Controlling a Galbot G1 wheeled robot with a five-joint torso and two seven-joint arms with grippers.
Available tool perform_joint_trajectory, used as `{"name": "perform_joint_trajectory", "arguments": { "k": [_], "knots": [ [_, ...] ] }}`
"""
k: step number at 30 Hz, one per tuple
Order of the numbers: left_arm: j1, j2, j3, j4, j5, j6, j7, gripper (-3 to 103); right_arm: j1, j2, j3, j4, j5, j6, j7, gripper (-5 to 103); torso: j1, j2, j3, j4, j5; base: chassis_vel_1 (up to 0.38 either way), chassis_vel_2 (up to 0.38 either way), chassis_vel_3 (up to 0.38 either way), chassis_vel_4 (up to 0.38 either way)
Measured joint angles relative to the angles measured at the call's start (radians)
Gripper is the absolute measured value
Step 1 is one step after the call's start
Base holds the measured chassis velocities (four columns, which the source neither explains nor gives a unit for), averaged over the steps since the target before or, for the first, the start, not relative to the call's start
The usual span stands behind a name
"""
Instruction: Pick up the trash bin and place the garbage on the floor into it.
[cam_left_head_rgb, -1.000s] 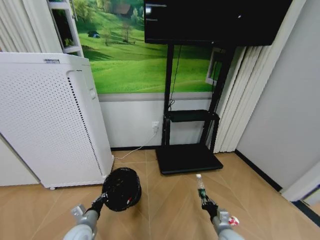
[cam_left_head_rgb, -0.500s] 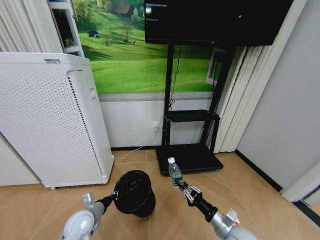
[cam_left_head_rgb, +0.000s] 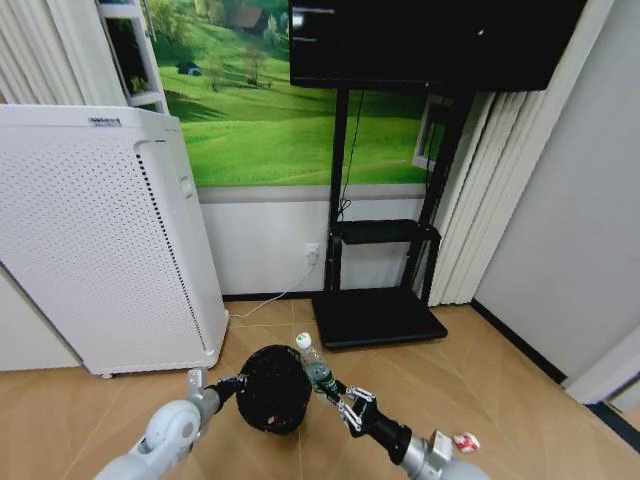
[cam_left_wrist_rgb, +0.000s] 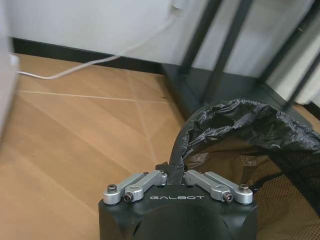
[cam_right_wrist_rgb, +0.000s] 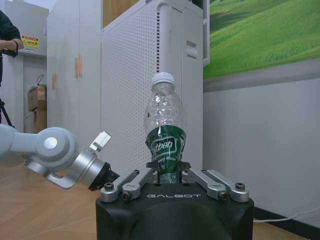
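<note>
While both arms reach forward over the floor (cam_left_head_rgb: 480, 400), the scene reads as follows.

Left gripper (cam_left_wrist_rgb: 172, 176): clamped narrow on the rim of the trash bin (cam_left_head_rgb: 272, 388), pinching the black liner (cam_left_wrist_rgb: 235, 125) folded over the edge; it holds the bin up off the floor, tilted so its mouth faces toward the robot.

Right gripper (cam_right_wrist_rgb: 168, 172): closed around the lower, green-labelled part of the clear bottle (cam_left_head_rgb: 312, 361), white cap pointing away from the wrist.

Bottle position: just beside the bin's rim on the robot's right side; whether they touch cannot be told.

Trash bin position: in front of the white perforated cabinet (cam_left_head_rgb: 95, 240), near the black base of the screen stand (cam_left_head_rgb: 375, 318).

Other garbage: a crumpled white-red wrapper (cam_left_head_rgb: 465, 441) lies on the floor by the right forearm, near the lower edge of the head view.
</note>
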Motion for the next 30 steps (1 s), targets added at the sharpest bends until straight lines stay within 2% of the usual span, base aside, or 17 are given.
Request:
{"name": "perform_joint_trajectory", "arguments": {
  "k": [1, 6, 16, 17, 18, 19, 21, 24, 27, 30],
  "knots": [
    [-0.021, -0.014, 0.031, 0.018, 0.020, 0.003, 0.020, 4, 0.016, 0.007, -0.024, -0.021, -0.006, 0.001, 0.001, 16, 0.000, 0.000, 0.000, -0.0001, 0.0000, 0.000, 0.000, 0.000, 0.000],
    [-0.051, -0.037, 0.078, 0.021, 0.025, 0.009, 0.029, 4, 0.049, 0.032, -0.065, -0.091, -0.026, 0.005, 0.017, 16, 0.000, 0.000, 0.000, 0.0000, 0.0002, 0.000, 0.000, 0.000, 0.000],
    [-0.055, -0.052, 0.100, 0.005, 0.007, 0.006, 0.034, 4, 0.056, 0.049, -0.093, -0.125, -0.065, 0.016, 0.040, 16, 0.000, 0.000, 0.000, 0.0000, 0.0000, 0.000, 0.000, 0.000, 0.000],
    [-0.050, -0.058, 0.095, -0.004, -0.001, 0.006, 0.034, 4, 0.056, 0.050, -0.093, -0.124, -0.069, 0.016, 0.044, 14, 0.000, 0.000, 0.000, -0.0001, 0.0000, 0.000, 0.000, 0.000, 0.000],
    [-0.046, -0.061, 0.093, -0.008, -0.002, 0.006, 0.034, 4, 0.056, 0.050, -0.093, -0.121, -0.071, 0.016, 0.050, 19, 0.000, 0.000, 0.000, -0.0001, 0.0000, 0.000, 0.000, 0.000, 0.000],
    [-0.046, -0.061, 0.093, -0.008, -0.002, 0.006, 0.034, 4, 0.056, 0.050, -0.093, -0.121, -0.071, 0.016, 0.050, 19, 0.000, 0.000, 0.000, -0.0001, 0.0000, 0.000, 0.000, 0.000, 0.000],
    [-0.031, -0.070, 0.079, -0.016, 0.000, 0.001, 0.040, 4, 0.056, 0.055, -0.096, -0.119, -0.091, 0.016, 0.075, 30, 0.000, 0.000, 0.000, -0.0001, 0.0000, 0.000, 0.000, 0.000, 0.000],
    [-0.017, -0.077, 0.062, -0.024, 0.000, -0.001, 0.044, 4, 0.053, 0.058, -0.095, -0.116, -0.097, 0.016, 0.091, 35, 0.000, 0.000, 0.000, 0.0000, 0.0000, 0.000, 0.000, 0.000, 0.000],
    [0.021, -0.079, 0.030, -0.047, 0.005, -0.001, 0.044, 4, 0.045, 0.061, -0.091, -0.107, -0.099, 0.017, 0.116, 51, 0.000, 0.000, 0.000, 0.0000, 0.0000, 0.000, 0.000, 0.000, 0.000],
    [0.032, -0.079, 0.021, -0.052, 0.007, -0.001, 0.044, 4, 0.044, 0.060, -0.090, -0.104, -0.098, 0.017, 0.120, 57, 0.000, 0.000, 0.000, 0.0000, 0.0000, 0.000, 0.000, 0.000, 0.000]
  ]
}}
